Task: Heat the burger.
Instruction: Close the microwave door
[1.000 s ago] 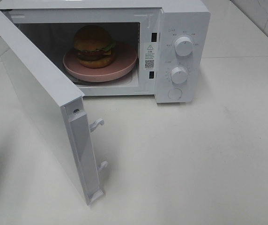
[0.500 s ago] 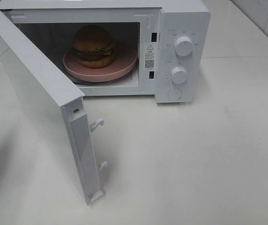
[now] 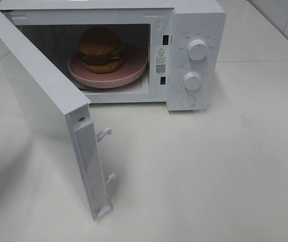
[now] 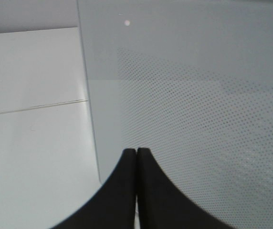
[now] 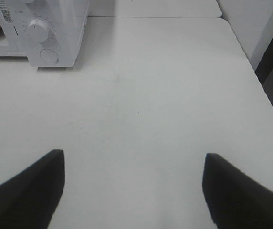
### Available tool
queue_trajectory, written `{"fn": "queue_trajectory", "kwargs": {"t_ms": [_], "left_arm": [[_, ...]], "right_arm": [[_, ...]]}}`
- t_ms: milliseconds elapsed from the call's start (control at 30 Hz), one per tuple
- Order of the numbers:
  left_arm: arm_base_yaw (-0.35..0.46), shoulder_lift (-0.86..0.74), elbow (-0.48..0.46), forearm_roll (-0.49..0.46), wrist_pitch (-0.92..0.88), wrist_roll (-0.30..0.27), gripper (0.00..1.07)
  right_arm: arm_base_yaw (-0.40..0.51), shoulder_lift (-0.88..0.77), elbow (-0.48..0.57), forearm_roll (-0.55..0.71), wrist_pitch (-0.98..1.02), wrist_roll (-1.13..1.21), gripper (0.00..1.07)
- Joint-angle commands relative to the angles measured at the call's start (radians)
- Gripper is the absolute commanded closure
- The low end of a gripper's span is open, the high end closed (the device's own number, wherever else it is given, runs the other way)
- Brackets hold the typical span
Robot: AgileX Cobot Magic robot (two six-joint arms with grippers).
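White table (image 3: 209, 166); burger (image 3: 100, 48) inside open microwave (image 3: 198, 20)

White microwave (image 3: 212, 30) at far centre of the tabletop (image 3: 209, 176), door (image 3: 38, 111) swung wide toward the near left. Inside, a flat pink plate (image 3: 134, 68). On the right-hand panel, upper knob (image 3: 198, 50) above lower knob (image 3: 192, 80), round button (image 3: 188, 101) beneath.

**White counter: surface and load**

One counter (image 3: 209, 166), white and glossy, with a thin seam (image 3: 265, 61) running across it near the far edge. One white microwave (image 3: 197, 30) stands directly on it toward the far edge. Its door (image 3: 38, 101) stands open, angled toward the near left corner.
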Motion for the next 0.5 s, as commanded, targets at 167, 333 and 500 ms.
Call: {"fn": "queue_trajectory", "kwargs": {"t_ms": [167, 333, 500], "left_arm": [[-0.021, 0.089, -0.016, 0.030, -0.098, -0.031, 1.07], [-0.075, 0.159, -0.050, 0.026, -0.105, -0.029, 1.07], [-0.112, 0.186, -0.072, 0.009, -0.124, -0.028, 1.07]], "right_arm": [[-0.007, -0.027, 0.002, 0.002, -0.010, -0.003, 0.31], [-0.007, -0.027, 0.002, 0.002, -0.010, -0.003, 0.31], [-0.007, -0.027, 0.002, 0.002, -0.010, -0.003, 0.31]]}}
